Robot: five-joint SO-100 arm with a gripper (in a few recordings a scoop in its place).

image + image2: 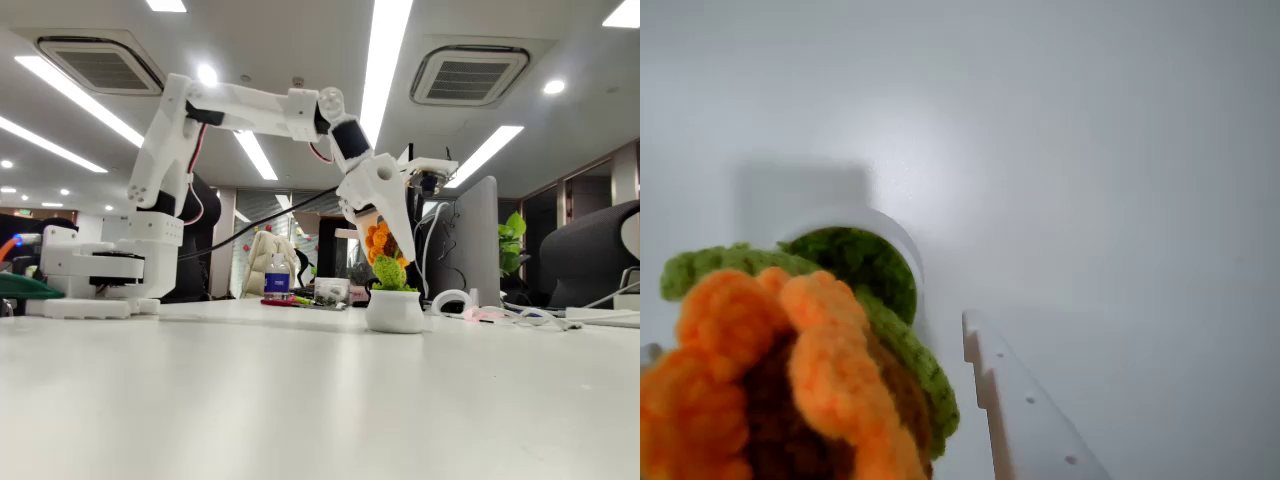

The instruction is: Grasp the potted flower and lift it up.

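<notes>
In the fixed view the potted flower [392, 290] stands upright on the white surface [300, 400], toward its far edge and right of the middle, its round white pot resting flat on the surface. The white arm [250, 110] reaches over from its base [100, 270] at the far left edge, and its end effector [392, 235] points down at the orange bloom, one long white finger [403, 225] overlapping the petals just above the green leaves. In the wrist view the orange petals and brown centre of the flower [790, 390] crowd the lower left, with the green filling and white rim of the pot behind them, while one finger [1025, 410] lies just to the right of the bloom, a narrow gap between them. The end effector stands more than half open, not yet gripping the flower.
</notes>
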